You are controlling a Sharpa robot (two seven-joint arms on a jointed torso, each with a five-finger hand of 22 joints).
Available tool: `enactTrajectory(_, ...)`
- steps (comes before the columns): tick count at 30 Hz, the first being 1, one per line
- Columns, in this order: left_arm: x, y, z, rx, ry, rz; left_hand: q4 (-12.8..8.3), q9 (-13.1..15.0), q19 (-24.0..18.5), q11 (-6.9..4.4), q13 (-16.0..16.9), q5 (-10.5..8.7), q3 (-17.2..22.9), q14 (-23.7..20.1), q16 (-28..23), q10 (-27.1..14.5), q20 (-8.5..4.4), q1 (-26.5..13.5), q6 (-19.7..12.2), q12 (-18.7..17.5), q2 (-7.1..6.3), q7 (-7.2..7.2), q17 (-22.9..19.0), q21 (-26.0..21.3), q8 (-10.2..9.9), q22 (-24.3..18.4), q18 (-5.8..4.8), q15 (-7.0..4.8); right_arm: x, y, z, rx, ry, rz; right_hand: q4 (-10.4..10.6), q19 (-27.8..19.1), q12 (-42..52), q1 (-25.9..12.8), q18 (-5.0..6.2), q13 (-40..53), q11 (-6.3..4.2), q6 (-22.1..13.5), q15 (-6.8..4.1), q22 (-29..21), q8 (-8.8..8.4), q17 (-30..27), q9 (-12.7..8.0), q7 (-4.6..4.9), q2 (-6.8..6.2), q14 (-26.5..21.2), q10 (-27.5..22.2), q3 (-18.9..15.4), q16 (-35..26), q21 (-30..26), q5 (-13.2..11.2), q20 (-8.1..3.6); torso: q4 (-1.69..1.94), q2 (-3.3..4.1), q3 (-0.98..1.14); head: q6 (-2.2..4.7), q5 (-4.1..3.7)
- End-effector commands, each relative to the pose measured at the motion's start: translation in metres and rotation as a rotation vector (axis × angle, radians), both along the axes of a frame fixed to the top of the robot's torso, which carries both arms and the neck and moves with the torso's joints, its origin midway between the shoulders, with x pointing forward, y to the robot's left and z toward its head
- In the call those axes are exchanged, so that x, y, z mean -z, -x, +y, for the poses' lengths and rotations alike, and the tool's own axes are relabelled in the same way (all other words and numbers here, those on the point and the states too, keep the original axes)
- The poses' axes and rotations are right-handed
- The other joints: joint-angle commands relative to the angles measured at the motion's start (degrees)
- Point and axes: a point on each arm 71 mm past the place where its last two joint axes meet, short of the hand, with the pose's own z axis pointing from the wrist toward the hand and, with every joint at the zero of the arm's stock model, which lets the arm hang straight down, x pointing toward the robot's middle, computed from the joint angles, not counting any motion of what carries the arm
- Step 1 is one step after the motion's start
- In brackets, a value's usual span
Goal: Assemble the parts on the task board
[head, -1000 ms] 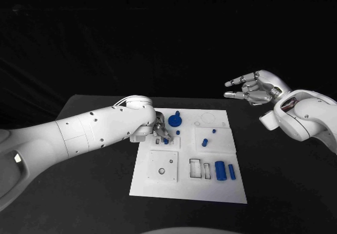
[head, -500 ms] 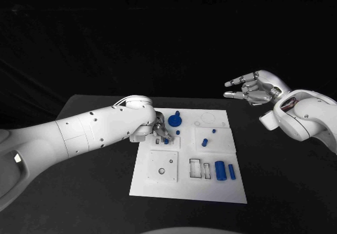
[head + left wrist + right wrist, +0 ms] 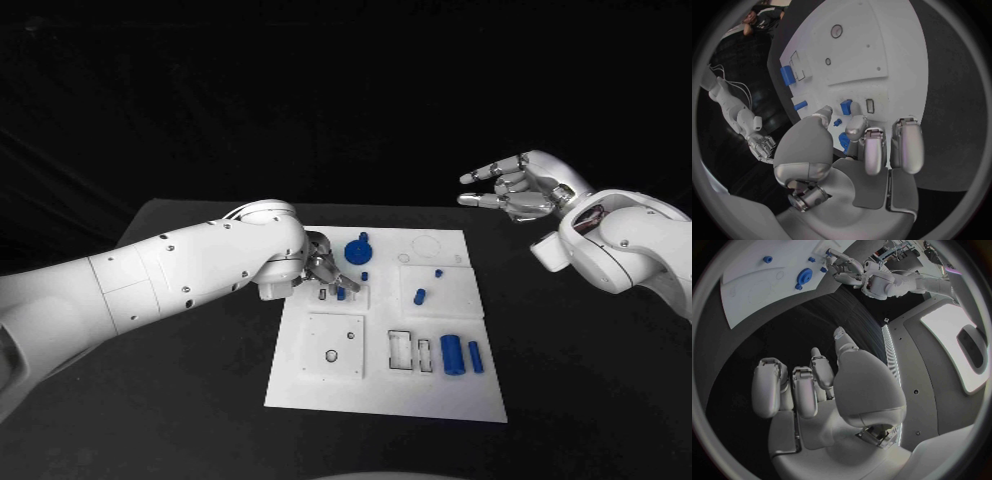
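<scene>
On the matte black tabletop (image 3: 173, 400) lies the flat white task board (image 3: 389, 395), cut with rectangular and round recesses, its smooth blue plastic parts scattered: a round gear-like piece (image 3: 359, 246) far, two cylinders (image 3: 462, 353) near right. The left hand (image 3: 326, 272) rises shut and empty over the board's far-left recess. The silver right hand (image 3: 516, 187) hovers nearly shut and empty beyond the board's far right.
</scene>
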Motion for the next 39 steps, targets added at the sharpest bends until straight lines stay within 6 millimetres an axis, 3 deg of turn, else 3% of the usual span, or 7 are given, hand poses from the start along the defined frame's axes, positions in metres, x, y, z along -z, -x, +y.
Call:
enactTrajectory(1,-0.014,-0.002,-0.001,-0.037,0.096,0.017,0.03,-1.32,2.05,0.51,-0.33,0.07,-1.62,5.92,0.17,-0.30,0.60,1.21,-0.90,-0.16,0.29,0.56,15.07,-0.34,-1.50,1.95,0.07,0.66,0.003,0.000,0.001,-0.014,0.009,0.008,-0.17,-0.08,-0.38,-0.52,0.69,1.09,-0.30,0.21,-0.06,-0.03,0.20,10.16,0.06,-0.15,-0.16,4.61,-0.15,-0.33,-0.36,-0.25,0.17,-0.19,0.03,0.02,0.04,0.15,0.00)
enactTrajectory(9,-0.051,-0.020,0.022,-0.005,0.026,-0.001,0.02,-7.20,1.90,1.93,-1.31,-0.27,-6.38,5.92,0.17,-0.69,1.86,4.45,-1.71,-0.27,2.20,2.20,15.07,-0.71,-6.80,1.63,0.18,1.92,0.009,-0.001,0.001,-0.012,0.012,0.020,-0.08,-0.07,-0.31,-0.61,0.68,1.13,-0.30,0.21,-0.06,0.01,0.20,10.17,0.06,-0.15,-0.14,4.62,-0.12,-0.43,-0.35,-0.23,0.21,-0.19,0.01,0.10,0.10,0.61,0.02)
enactTrajectory(14,-0.063,-0.041,0.037,-0.043,-0.028,-0.044,0.00,-10.73,1.84,2.37,-2.03,-0.23,-8.39,5.92,0.17,-0.91,2.30,6.51,-0.88,-0.51,3.46,2.68,15.07,-0.82,-9.16,1.60,0.22,2.31,0.010,-0.001,0.001,-0.010,0.013,0.023,0.01,-0.07,-0.25,-0.68,0.69,1.15,-0.30,0.22,-0.06,-0.02,0.21,10.20,0.06,-0.16,-0.07,4.63,-0.09,-0.52,-0.34,-0.25,0.29,-0.19,0.06,0.10,0.06,0.73,-0.05)
enactTrajectory(16,-0.064,-0.048,0.041,-0.059,-0.040,-0.048,0.03,-11.73,1.88,2.42,-2.08,-0.22,-9.10,5.92,0.17,-0.83,2.38,6.93,-0.39,-0.43,3.80,2.72,15.07,-0.74,-9.67,1.75,0.19,2.36,0.011,-0.002,0.001,-0.010,0.013,0.024,0.01,-0.07,-0.25,-0.68,0.69,1.15,-0.30,0.22,-0.06,-0.02,0.21,10.20,0.06,-0.16,-0.07,4.63,-0.09,-0.52,-0.34,-0.25,0.29,-0.19,-0.08,0.17,-0.02,0.79,0.09)
enactTrajectory(28,-0.048,-0.067,0.038,-0.089,-0.088,-0.034,0.07,-13.30,2.00,2.18,-2.17,-0.15,-10.58,5.92,0.17,-0.65,2.33,7.52,1.67,-0.26,5.01,2.38,15.07,-0.49,-9.71,2.17,0.14,2.22,0.012,-0.002,0.005,-0.020,0.011,0.026,0.06,-0.06,-0.19,-0.68,0.68,1.17,-0.30,0.23,-0.06,0.01,0.21,10.20,0.06,-0.16,0.04,4.63,-0.06,-0.56,-0.34,-0.24,0.40,-0.19,-0.21,0.44,-0.19,0.86,0.41)
enactTrajectory(39,-0.028,-0.070,0.034,-0.092,-0.110,-0.032,0.02,-13.49,2.01,2.09,-2.17,-0.06,-10.82,5.92,0.17,-0.64,2.28,7.83,2.10,-0.24,5.26,2.27,15.07,-0.48,-9.57,2.21,0.13,2.15,0.012,-0.002,0.007,-0.024,0.009,0.025,0.06,-0.06,-0.19,-0.68,0.68,1.17,-0.30,0.23,-0.06,0.01,0.21,10.20,0.06,-0.16,0.04,4.63,-0.06,-0.56,-0.34,-0.24,0.40,-0.19,-0.19,0.43,-0.16,0.70,0.48)
